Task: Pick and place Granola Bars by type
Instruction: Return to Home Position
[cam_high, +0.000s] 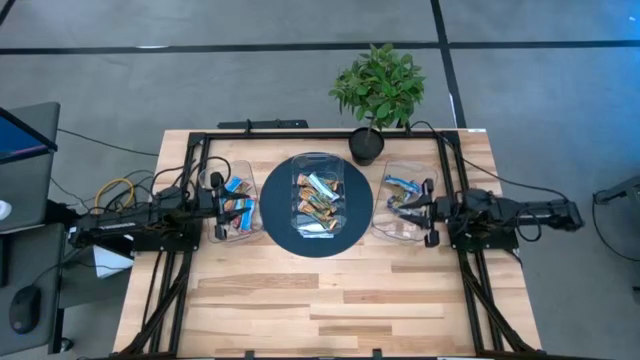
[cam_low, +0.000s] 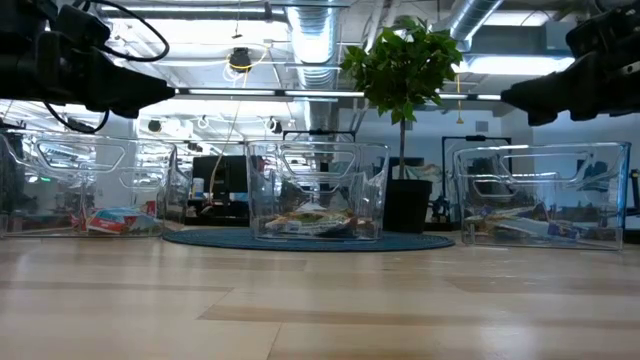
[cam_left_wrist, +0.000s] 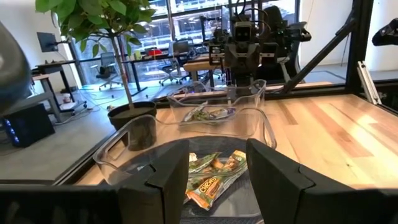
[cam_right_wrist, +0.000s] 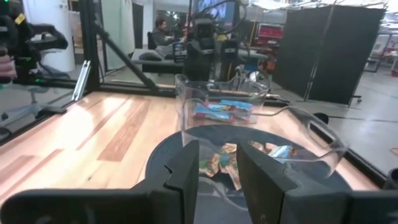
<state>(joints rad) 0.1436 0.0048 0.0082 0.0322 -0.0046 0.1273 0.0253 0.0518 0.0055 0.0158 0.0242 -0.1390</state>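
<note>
Granola bars lie in three clear tubs set in a row. The middle tub (cam_high: 318, 165) stands on a dark round mat and holds a mixed pile of bars (cam_high: 318, 197) (cam_left_wrist: 214, 174) (cam_right_wrist: 227, 160). Blue and red bars (cam_high: 238, 200) (cam_right_wrist: 219, 111) lie in the left tub. The bars in the right tub (cam_high: 405, 195) (cam_left_wrist: 210, 113) are bluish and green. My left gripper (cam_high: 217, 207) (cam_left_wrist: 217, 180) hovers open over the left tub's outer side. My right gripper (cam_high: 430, 210) (cam_right_wrist: 217, 177) hovers partly shut over the right tub's outer side. Both hold nothing.
A potted plant (cam_high: 378, 95) stands at the far edge behind the middle tub. Black frame rails (cam_high: 195, 170) (cam_high: 455, 170) run along both sides of the table. Bare wood (cam_high: 320, 300) stretches from the tubs to the near edge. A person (cam_right_wrist: 163, 28) sits in the room beyond.
</note>
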